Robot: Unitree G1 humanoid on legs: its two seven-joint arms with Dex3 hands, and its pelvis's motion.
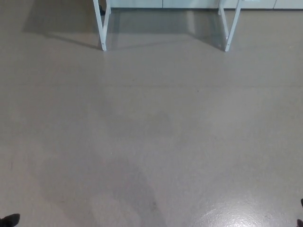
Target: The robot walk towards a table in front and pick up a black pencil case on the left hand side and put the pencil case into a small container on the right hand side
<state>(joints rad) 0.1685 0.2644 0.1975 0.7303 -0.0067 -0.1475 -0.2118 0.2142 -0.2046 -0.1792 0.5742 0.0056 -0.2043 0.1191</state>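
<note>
The view looks down on a wide stretch of grey floor (151, 142). At the far edge stand two white table legs (102, 26), one to the left and one to the right, with their shadows falling across the floor behind them. Only the legs show; the table top is cut off by the upper edge of the picture. So the black pencil case and the small container cannot be seen at all; by the task they should lie on that table, the case to the left and the container to the right, but nothing here confirms it.

A small dark tip shows at the near left corner (10, 220) and another sliver at the near right edge. They may be parts of the robot, but they are too small to tell. Neither hand is clearly in view, so whether the fingers are spread or pressed together cannot be told.

The step in hand looks like the walk to the table, with open floor between robot and legs. The next move calls for walking straight ahead, keeping centred between the two legs, until the table top comes into view.
</note>
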